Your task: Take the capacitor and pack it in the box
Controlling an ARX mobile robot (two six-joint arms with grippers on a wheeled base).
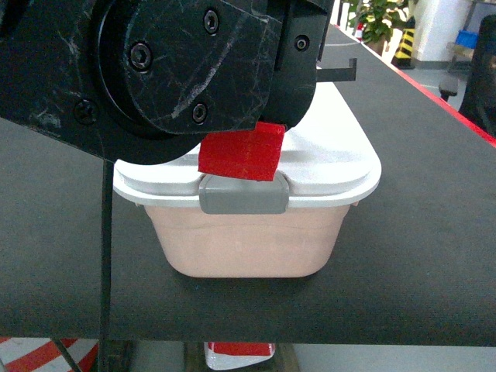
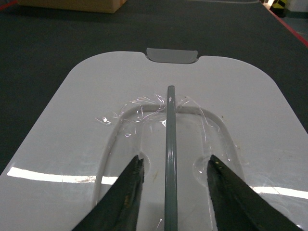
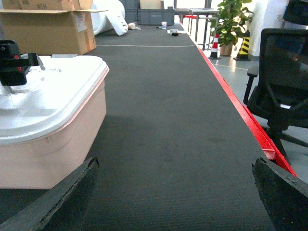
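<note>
Left wrist view had the left tool [image 2: 173, 192] spread open, straddling the grey handle [image 2: 170, 144] on the box [image 1: 256, 240] lid, gripping nothing. Right tool [image 3: 173, 192] idled wide open at 3 o'clock. No capacitor visible; pinching the handle looked next.

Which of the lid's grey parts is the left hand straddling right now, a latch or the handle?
The handle: the thin grey bar down the lid's middle recess, between the open left hand's fingers. The grey latch sits beyond, at the lid's far edge.
</note>
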